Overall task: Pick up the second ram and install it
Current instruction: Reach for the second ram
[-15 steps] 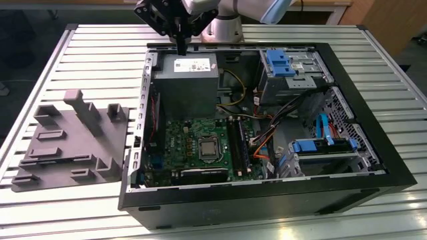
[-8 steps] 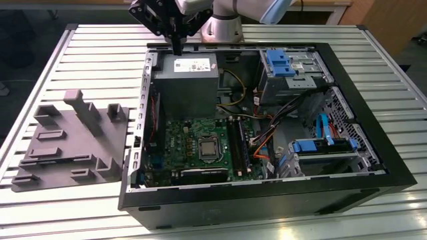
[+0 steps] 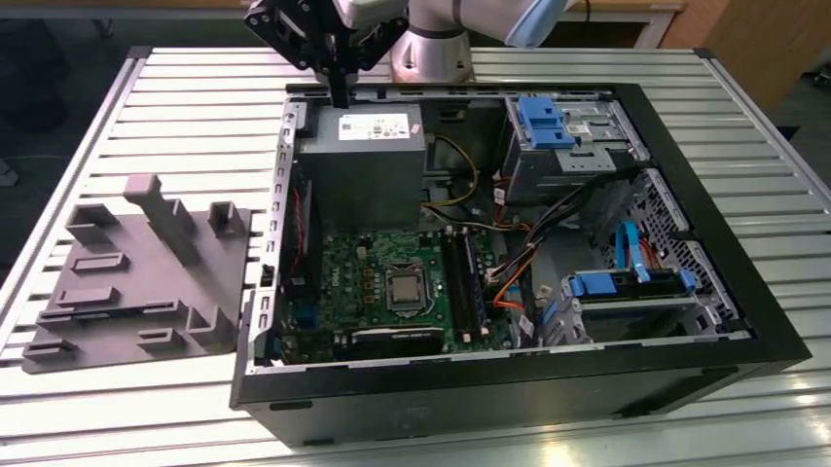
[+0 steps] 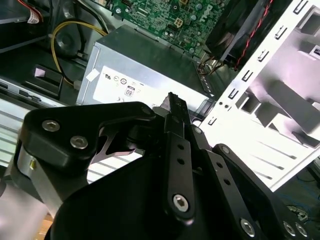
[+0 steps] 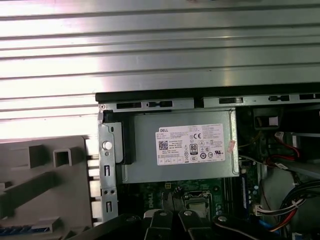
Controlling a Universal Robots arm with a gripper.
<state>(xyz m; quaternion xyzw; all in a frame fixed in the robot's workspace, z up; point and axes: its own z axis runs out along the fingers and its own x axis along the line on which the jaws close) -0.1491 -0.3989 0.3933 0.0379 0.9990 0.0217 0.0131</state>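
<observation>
Above the power supply (image 3: 361,156), at the case (image 3: 520,384) edge, our gripper (image 3: 341,100) hangs, fingers (image 4: 177,115) pressed together. We think this height clears the walls.

Bright light glares off a silver ribbed aluminium-slat table (image 3: 169,117). Dark floor (image 3: 33,107) lies beyond its edge at the exterior view's left, and a brown wooden panel (image 3: 760,44) stands past its far corner.

Grey power supply (image 5: 180,150) inside open case (image 5: 150,97); slatted table (image 5: 150,50) beyond.

Black end effector (image 3: 341,97), grey power supply (image 3: 361,165) with white label (image 5: 190,144), green motherboard (image 3: 377,277), blue drive clips (image 3: 543,122), silver ribbed table (image 3: 169,107)
</observation>
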